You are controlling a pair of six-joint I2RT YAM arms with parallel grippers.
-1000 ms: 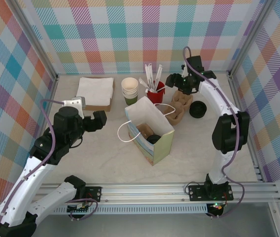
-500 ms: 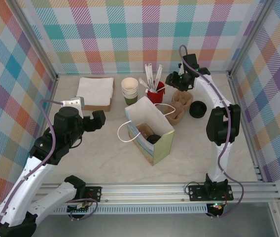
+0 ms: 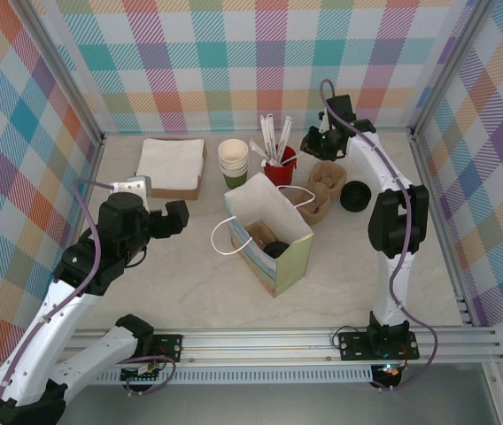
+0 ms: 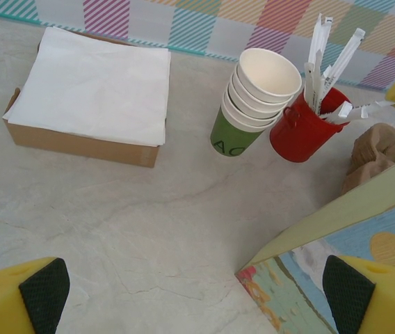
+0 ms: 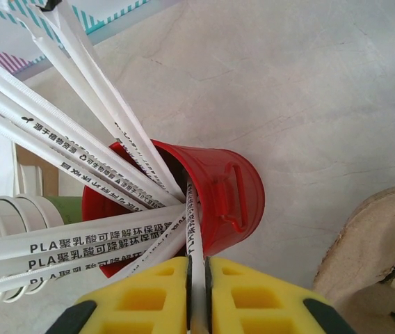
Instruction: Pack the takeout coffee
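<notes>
coffee cup (image 3: 275, 249): body hidden inside bag (image 3: 291, 261) nearside of red bucket (image 5: 218, 202) | cup stack (image 5: 3, 216) left of bucket: cut by frame edge | straw (image 5: 192, 223) in bucket: lower end hidden inside the bucket

Robot lab cell: plaid panels (image 3: 234, 62) wall a marble-look tabletop (image 3: 189, 274), aluminium frame (image 3: 59, 71), mounting rail (image 3: 260, 341); napkins (image 4: 93, 83) and paper cups (image 4: 256, 97) set ahead of the jaws of the left gripper (image 4: 196, 293).

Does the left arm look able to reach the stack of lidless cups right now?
Probably yes: the left gripper is open, and bare tabletop lies ahead to the cup stack, with the paper bag off to one side.
</notes>
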